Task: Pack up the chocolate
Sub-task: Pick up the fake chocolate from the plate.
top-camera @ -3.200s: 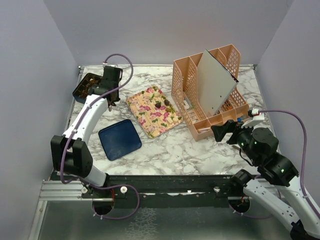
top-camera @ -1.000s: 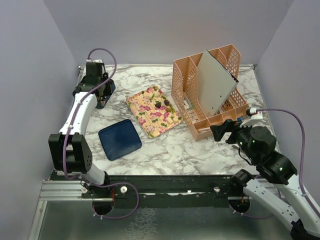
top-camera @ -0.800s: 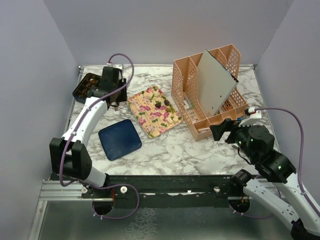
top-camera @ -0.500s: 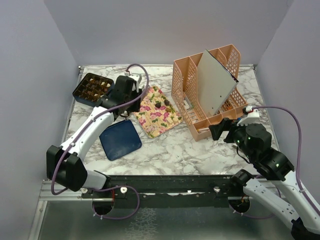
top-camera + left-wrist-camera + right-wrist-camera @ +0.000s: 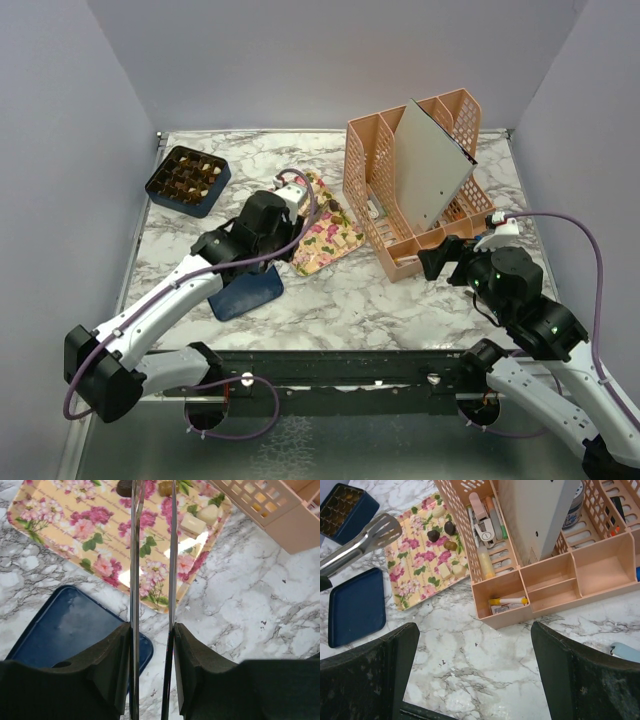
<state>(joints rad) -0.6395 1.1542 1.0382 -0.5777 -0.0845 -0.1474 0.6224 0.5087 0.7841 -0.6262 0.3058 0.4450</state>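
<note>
Several pieces of chocolate (image 5: 442,530), dark, tan and cream, lie on a floral tray (image 5: 330,240); more sit in the gridded dark blue box (image 5: 186,178) at the back left. My left gripper (image 5: 268,215) hovers over the tray's near-left corner, shut on metal tongs (image 5: 365,537). In the left wrist view the tongs' two blades (image 5: 134,555) run up over the tray between the pads (image 5: 120,650) toward a dark piece (image 5: 124,486) and cream pieces (image 5: 192,524). Nothing shows between the blades. My right gripper (image 5: 440,262) hangs open above bare marble at the right.
A dark blue lid (image 5: 70,625) lies on the marble beside the tray, partly under my left arm. A peach desk organizer (image 5: 410,190) with a leaning grey board, pens and small items stands right of the tray. Walls enclose the table.
My left arm has swung from the blue box at the back left down and rightward to the floral tray, carrying the tongs. The right arm has hardly moved.
</note>
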